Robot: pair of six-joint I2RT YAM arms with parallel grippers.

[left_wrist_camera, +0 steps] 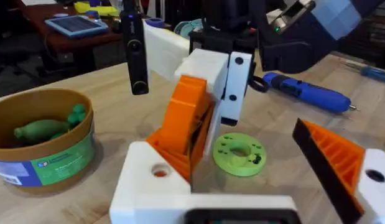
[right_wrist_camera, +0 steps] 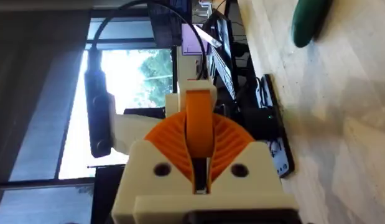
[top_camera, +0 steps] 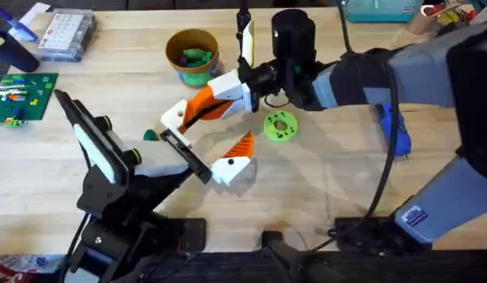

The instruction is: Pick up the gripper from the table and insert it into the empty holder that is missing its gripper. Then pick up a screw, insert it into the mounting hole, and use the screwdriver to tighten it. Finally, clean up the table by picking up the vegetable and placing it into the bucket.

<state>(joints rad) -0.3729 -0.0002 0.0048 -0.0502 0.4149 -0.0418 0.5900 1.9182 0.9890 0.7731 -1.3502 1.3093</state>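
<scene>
A pale wooden table (top_camera: 322, 181) with long plank seams lies under the screwdriver (top_camera: 392, 130). Past the screwdriver, at the table's far edge, sits a teal box (top_camera: 377, 9). Well away from it, at the opposite far corner, are a clear plastic case (top_camera: 66, 35) of small parts and a green circuit board (top_camera: 23, 94). Behind the table stands a dark desk (left_wrist_camera: 61, 37) with a tablet (left_wrist_camera: 74, 25). A window (right_wrist_camera: 142, 68) shows bright daylight and green trees.

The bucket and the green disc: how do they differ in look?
The bucket is a tan cup with walls; the green disc is flat. The bucket holds green toy pieces; the disc holds nothing and has holes. Both are round and rest on the table.
</scene>
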